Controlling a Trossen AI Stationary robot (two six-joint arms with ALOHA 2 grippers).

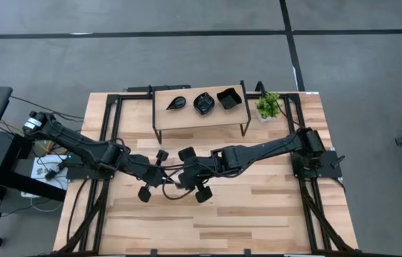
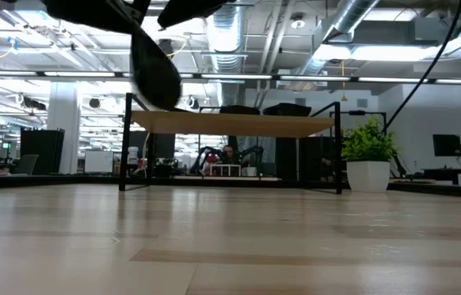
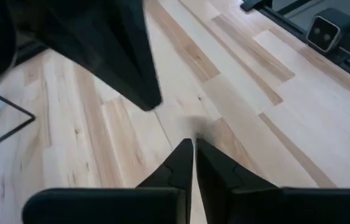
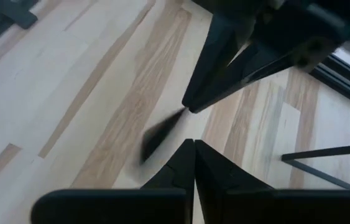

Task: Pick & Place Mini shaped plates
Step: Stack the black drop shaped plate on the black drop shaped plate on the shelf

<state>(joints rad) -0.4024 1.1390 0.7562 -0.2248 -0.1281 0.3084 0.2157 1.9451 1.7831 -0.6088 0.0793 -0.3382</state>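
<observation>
Three mini shaped plates sit in a row on a small raised shelf point(image 1: 186, 118) at the far side of the table point(image 1: 258, 214): from left to right, a leaf-shaped plate point(image 1: 176, 104), a round scalloped plate point(image 1: 203, 103) and a square plate point(image 1: 228, 98). A potted plant point(image 1: 268, 106) stands just right of the shelf. Below, over the table's middle, the left gripper point(image 3: 194, 144) hangs with its fingers closed on a small dark object. Just beside it, the right gripper point(image 4: 193, 144) is pressed together and empty. No plate lies on the open tabletop. Judged from this, the right arm should lift clear of the other first, then spread its fingers before reaching toward the shelf.
</observation>
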